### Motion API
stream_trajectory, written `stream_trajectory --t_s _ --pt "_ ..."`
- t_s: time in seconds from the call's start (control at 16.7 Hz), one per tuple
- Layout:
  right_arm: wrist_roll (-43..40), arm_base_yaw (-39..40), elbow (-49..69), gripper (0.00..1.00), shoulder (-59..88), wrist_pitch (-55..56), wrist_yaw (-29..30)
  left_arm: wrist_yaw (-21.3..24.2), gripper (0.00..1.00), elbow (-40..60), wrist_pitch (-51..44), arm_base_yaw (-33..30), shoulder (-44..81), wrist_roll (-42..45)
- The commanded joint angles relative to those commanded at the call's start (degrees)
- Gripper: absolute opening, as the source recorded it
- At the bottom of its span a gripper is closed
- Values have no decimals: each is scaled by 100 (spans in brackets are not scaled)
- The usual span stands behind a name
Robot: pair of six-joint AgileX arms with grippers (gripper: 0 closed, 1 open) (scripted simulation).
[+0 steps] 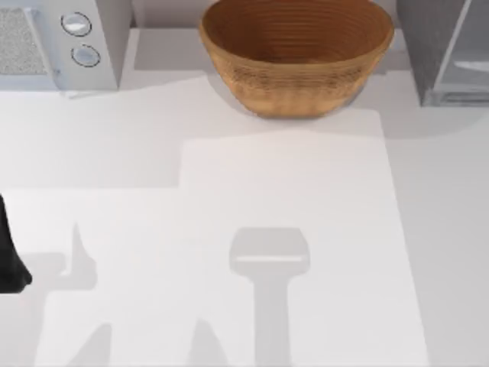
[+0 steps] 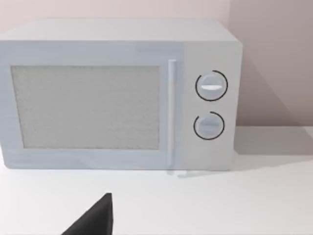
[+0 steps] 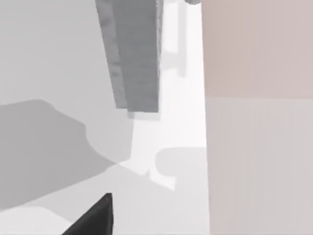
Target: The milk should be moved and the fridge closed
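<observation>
Fridge (image 1: 432,53) stood at the bench's (image 1: 306,229) far right corner, its pale door panel (image 1: 470,57) apparently swung out, so closing remained undone. No milk carton could be made out. The left arm (image 1: 9,260) sat parked at the near left edge, facing the microwave (image 2: 117,93); whether either arm's jaws were apart could not be told. A basket (image 1: 296,53) stood far centre.

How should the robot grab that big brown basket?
Grip the woven basket by its rim, coming straight down from above. It sits upright with its mouth open upward. Its round body looks too wide to span, while the thin rim wall would probably fit between two fingers, one inside and one outside.
</observation>
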Motion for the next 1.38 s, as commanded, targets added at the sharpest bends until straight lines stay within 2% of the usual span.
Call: stream_trajectory --t_s 0.42,0.66,0.9,1.38 --pt "-126 -113 18 100 138 48 -71 0 100 0 0 0 0 0" --pt "493 481 80 100 262 535 -10 0 100 0 0 0 0 0" --pt "2068 1687 195 100 440 1756 159 0 100 0 0 0 0 0" --pt "6222 4089 99 100 441 5146 764 0 100 0 0 0 0 0"
